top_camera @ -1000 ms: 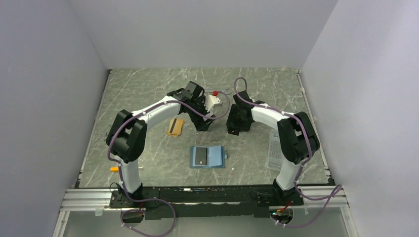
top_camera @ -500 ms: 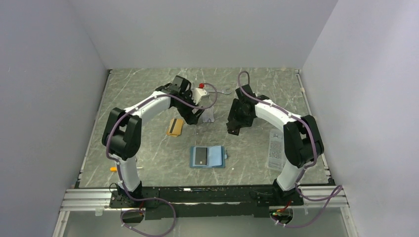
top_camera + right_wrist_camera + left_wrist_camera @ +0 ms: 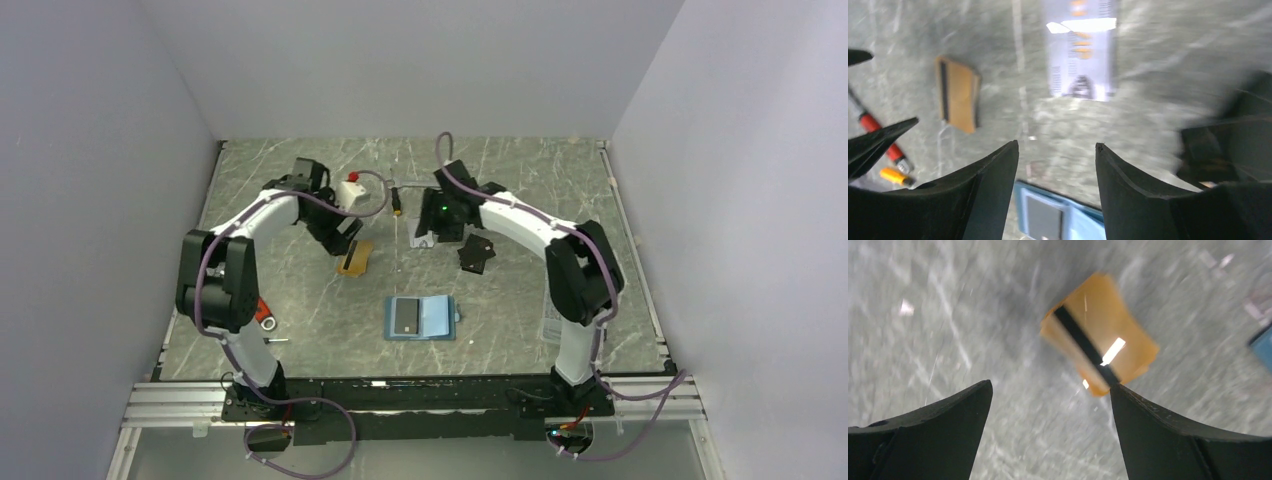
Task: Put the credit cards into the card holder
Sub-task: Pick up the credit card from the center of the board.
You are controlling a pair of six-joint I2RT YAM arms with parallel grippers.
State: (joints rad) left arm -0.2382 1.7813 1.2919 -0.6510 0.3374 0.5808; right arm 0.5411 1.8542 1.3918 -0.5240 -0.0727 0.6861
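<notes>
Left gripper [image 3: 1050,385]: jaws wide apart, nothing between them. It hangs left of the tabletop's [image 3: 300,300] centre, just on the far side of the orange cards [image 3: 355,257] and not touching them.

Orange cards: a small stack, gold-orange with a black stripe across the top one, lying flat on the tabletop. In the left wrist view the stack [image 3: 1098,347] sits beyond the fingertips, nearer the right-hand finger. That view is motion-blurred.

Right gripper [image 3: 1056,144]: jaws parted to a moderate gap, with bare tabletop showing between them (nothing held). From above it is over the middle of the tabletop, toward the far edge [image 3: 432,228].

Dark card [image 3: 476,252]: flat on the tabletop, right of centre, just beside the right gripper and clear of it.

Card holder [image 3: 437,318]: teal-blue, lying open near the middle of the near edge. A dark grey card [image 3: 405,315] rests on its left half. It is well apart from both grippers. The right wrist view catches it at the bottom of the frame [image 3: 1083,227].

Other items:
- Clear printed packet [image 3: 1080,50], seen beyond the right gripper's fingers.
- Red-handled tool [image 3: 265,313], near the left edge.
</notes>
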